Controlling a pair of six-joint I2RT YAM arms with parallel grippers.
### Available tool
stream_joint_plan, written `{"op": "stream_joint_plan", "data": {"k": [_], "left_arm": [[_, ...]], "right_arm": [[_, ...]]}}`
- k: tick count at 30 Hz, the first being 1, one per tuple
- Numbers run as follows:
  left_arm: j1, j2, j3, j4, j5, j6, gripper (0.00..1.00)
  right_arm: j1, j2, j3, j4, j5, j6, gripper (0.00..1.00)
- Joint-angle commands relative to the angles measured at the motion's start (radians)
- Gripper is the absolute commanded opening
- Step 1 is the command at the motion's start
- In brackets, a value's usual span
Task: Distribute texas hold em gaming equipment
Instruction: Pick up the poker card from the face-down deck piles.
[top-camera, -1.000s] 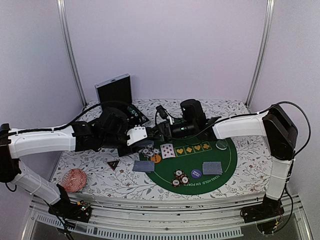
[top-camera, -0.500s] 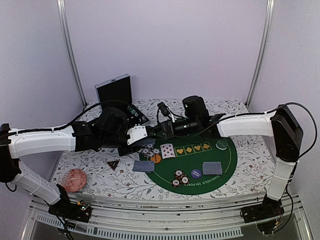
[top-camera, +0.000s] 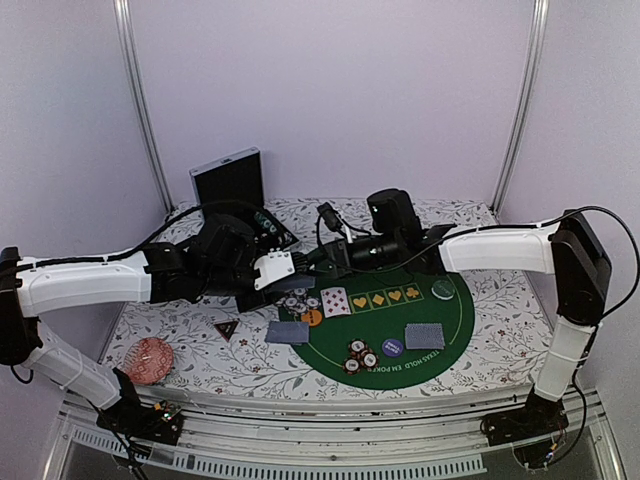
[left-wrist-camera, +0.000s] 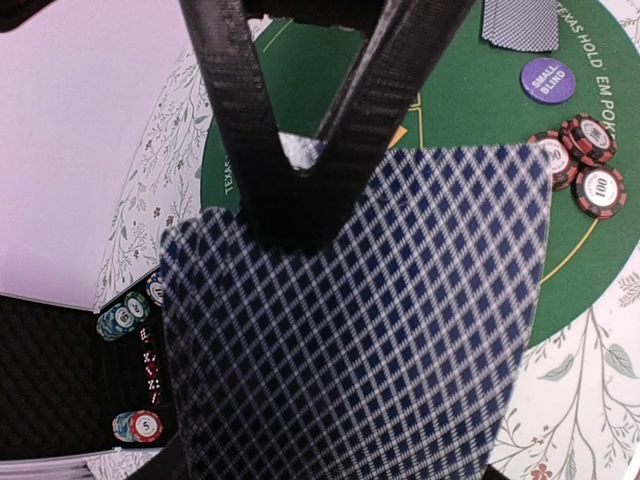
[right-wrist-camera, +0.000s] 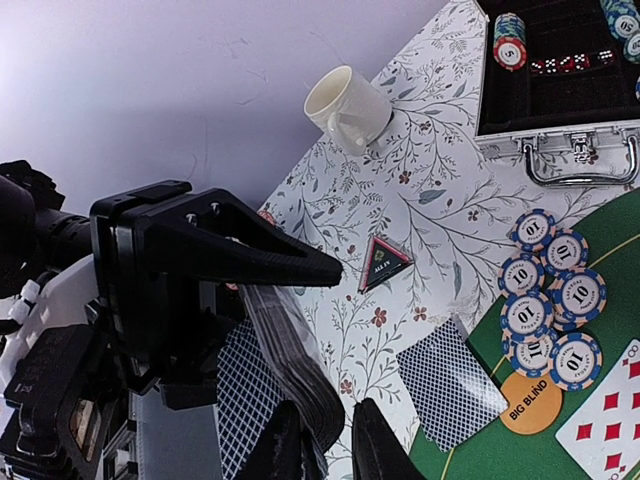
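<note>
Now we hold the deck of cards (left-wrist-camera: 380, 330) clamped in the left gripper (left-wrist-camera: 300, 215), above the left edge of the green mat (left-wrist-camera: 470, 110). Our right gripper (right-wrist-camera: 322, 450) has narrow jaws at the deck edge; if they pinch a card, we cannot tell. A too deep pinch could take several cards, or drag the deck loose.

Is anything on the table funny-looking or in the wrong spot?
Two things look like strangers at a card game. A red patterned round object sits alone at the front-left of the floral cloth, far from the green mat. A cream mug is out on the cloth too.
</note>
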Motion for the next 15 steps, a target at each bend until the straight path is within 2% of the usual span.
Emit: {"op": "stream_joint_plan", "data": {"k": [1,5,15], "left_arm": [[-0.011,-0.011,0.011,0.03,0.014,0.008,0.53],[-0.01,-0.011,0.012,0.029,0.015,0.007,0.53],[-0.01,-0.012,0.012,0.029,0.015,0.007,0.53]], "right_arm": [[0.001,-0.038,0.008,-0.04,0.031,-0.015,0.21],[0.007,-0.044,0.009,-0.043,0.032,-0.019,0.25],[0.007,-0.074,0.005,-0.088,0.067,-0.028,0.24]]}}
